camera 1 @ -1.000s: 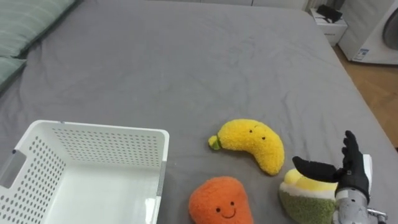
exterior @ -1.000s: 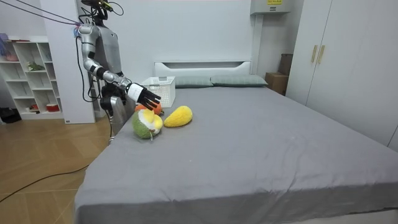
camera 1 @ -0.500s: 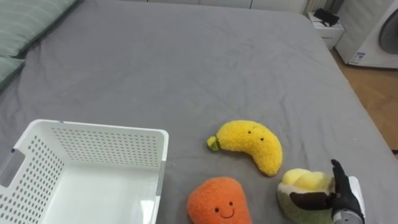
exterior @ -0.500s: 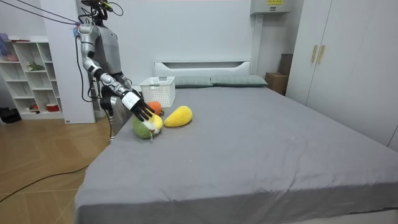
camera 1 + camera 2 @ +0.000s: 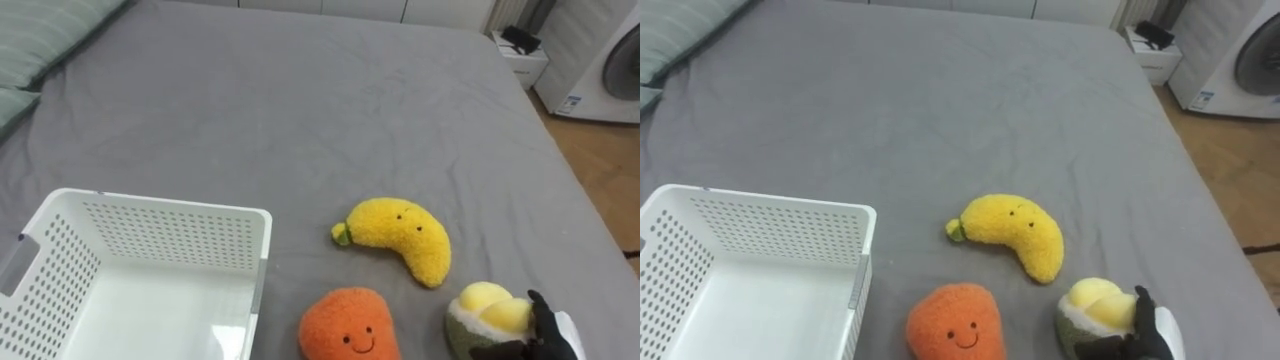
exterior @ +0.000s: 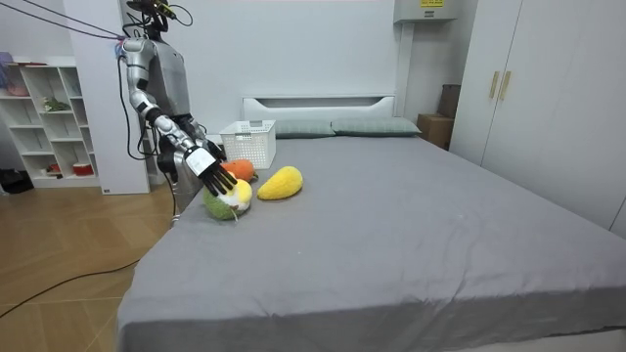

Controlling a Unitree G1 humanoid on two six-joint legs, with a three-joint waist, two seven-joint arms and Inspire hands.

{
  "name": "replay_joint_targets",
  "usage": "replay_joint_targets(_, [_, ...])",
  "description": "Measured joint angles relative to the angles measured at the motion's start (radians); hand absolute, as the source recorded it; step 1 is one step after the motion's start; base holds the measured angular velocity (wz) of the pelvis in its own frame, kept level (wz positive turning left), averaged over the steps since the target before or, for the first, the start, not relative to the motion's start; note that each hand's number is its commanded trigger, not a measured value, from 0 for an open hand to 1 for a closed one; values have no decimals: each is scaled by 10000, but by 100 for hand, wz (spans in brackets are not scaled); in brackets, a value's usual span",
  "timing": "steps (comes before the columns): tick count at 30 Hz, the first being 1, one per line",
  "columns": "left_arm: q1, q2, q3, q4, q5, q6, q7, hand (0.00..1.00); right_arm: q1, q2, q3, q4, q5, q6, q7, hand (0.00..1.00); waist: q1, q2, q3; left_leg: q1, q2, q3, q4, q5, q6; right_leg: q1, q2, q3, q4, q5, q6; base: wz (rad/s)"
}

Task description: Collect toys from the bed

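Though seemingly flat, banana (image 5: 398,237) stem-end leftward.

We find soft, even, bright indoor light across the grey bed (image 5: 300,110). The plush banana (image 5: 398,232) and the white basket (image 5: 165,235) cast only faint shadows on it. In the room view the white wall (image 6: 313,49) reads brightest.
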Motion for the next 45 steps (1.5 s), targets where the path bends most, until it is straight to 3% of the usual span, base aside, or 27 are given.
replay_joint_targets(2, [1, 11, 1, -8, 0, 0, -31, 0, 2, -108, 1, 16, 0, -3, 235, 100, 7, -3, 5, -14, -7, -36, 28, 1, 1, 9, -7, -26, -8, -1, 1, 4])
replay_joint_targets(12, [-151, 17, 16, 78, 34, -81, 16, 0, -62, -431, -113, 671, -31, -17, 421, 100, 77, -65, 6, -161, -41, -161, 59, 0, 1, -12, -3, -110, -141, 6, 4, 3])
replay_joint_targets(33, [-205, 22, -9, 107, 36, -156, -59, 0, -103, -374, 87, 920, -52, 2, 1151, 100, 255, -120, -8, -160, -43, -278, 124, -3, 2, 60, -22, -204, -89, 10, -4, 0])
replay_joint_targets(35, [-210, 26, -8, 105, 36, -161, -72, 0, -109, -379, 73, 620, -291, 38, 1216, 100, 263, -151, 12, -161, -47, -277, 115, -3, 3, 58, -28, -198, -63, 9, -2, 0])
replay_joint_targets(37, [-238, 58, 23, 107, 14, -177, -73, 0, -104, -387, -2, -68, -435, 37, 1226, 100, 241, -143, 94, -168, -48, -268, 124, -3, 3, 43, -26, -187, -62, 8, 0, 0])
replay_joint_targets(45, [-199, 82, 88, 30, 6, -223, -64, 0, -101, -460, -363, -2255, -710, -2, 1170, 100, 250, -119, 78, -182, -34, -187, 104, -2, 4, -51, -11, -94, -103, 7, 2, -4])
